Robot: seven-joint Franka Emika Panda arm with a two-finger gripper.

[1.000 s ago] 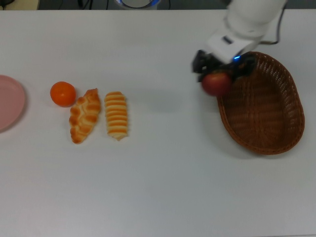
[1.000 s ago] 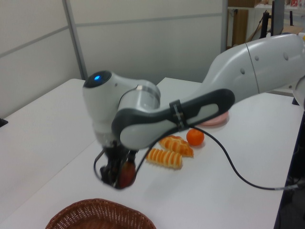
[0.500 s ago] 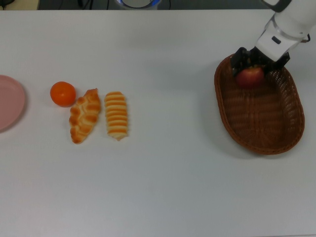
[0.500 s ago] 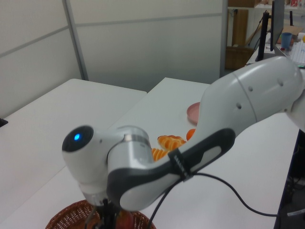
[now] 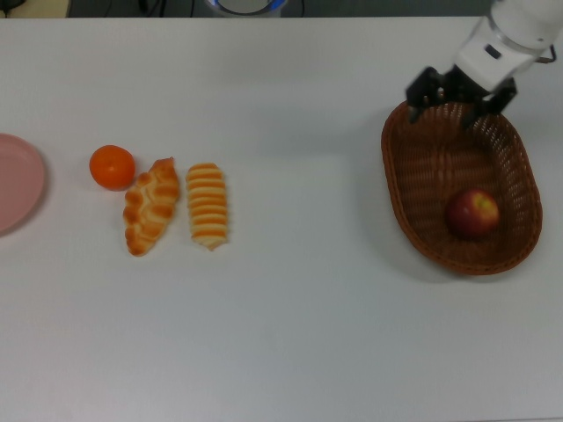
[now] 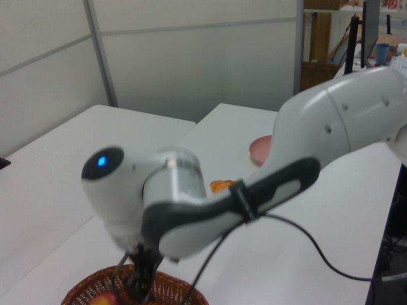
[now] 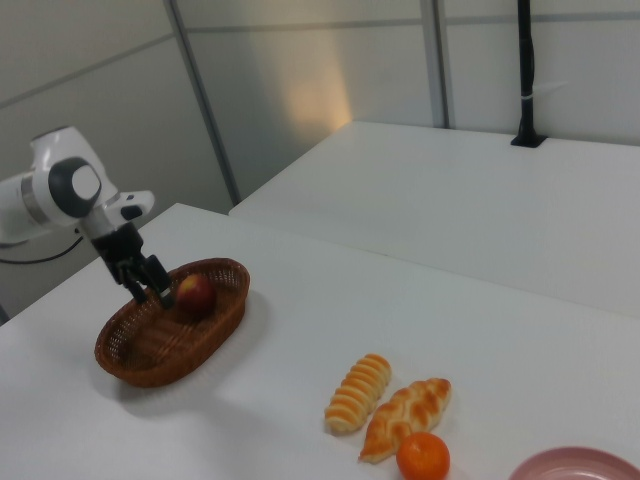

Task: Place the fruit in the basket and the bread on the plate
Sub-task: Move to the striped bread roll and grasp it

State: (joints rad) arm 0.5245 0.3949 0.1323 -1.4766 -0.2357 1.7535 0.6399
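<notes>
The apple lies loose inside the basket, near the end toward the top view's bottom, and the gripper hovers over the basket's opposite rim with its fingers spread and nothing between them. Well apart, toward the top view's left, the orange sits on the table just beside the braided loaf, with the striped loaf next to that and the pink plate at the edge. The orange looks the likely next pick: round, firm and probably light, with a smooth skin that could slip, so a grasp across its widest part from straight above seems safest (the side facing the braided loaf leaves little room for a finger). The loaves look better held across their narrow middle.
</notes>
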